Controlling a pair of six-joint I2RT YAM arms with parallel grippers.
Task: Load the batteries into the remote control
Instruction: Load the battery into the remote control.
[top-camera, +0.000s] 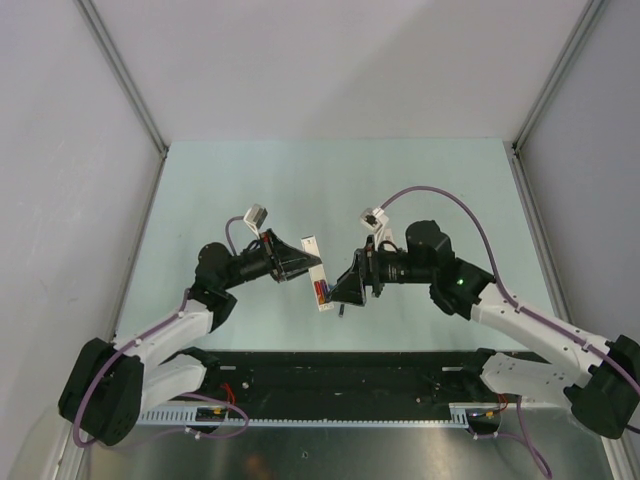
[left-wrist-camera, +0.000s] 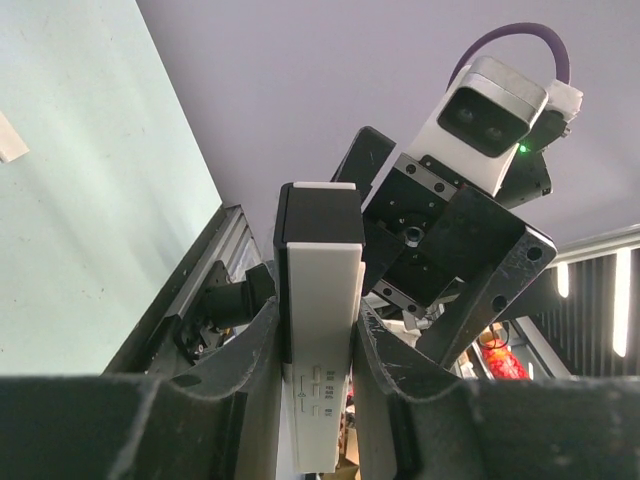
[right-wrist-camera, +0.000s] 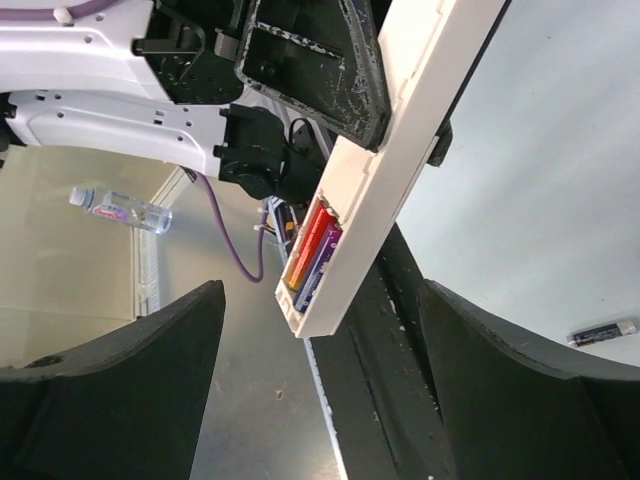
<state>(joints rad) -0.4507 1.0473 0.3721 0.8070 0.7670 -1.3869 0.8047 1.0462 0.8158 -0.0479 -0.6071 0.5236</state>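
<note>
White remote control (top-camera: 317, 272): raised off the pale green counter (top-camera: 300, 180), gripped by its long edges in the left tool (top-camera: 303, 264).
Grip of the left tool: narrow, pads pressed on the remote control's sides.
Red and blue batteries (right-wrist-camera: 312, 250): side by side in the open compartment at one end.
One loose battery (right-wrist-camera: 600, 333): lying on the counter.
Right tool (top-camera: 347, 287): jaws wide, holding nothing, just beside the loaded end.

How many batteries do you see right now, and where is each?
3. A red battery and a blue battery sit side by side in the remote control compartment. A dark battery lies loose on the table. More may be hidden.
</note>
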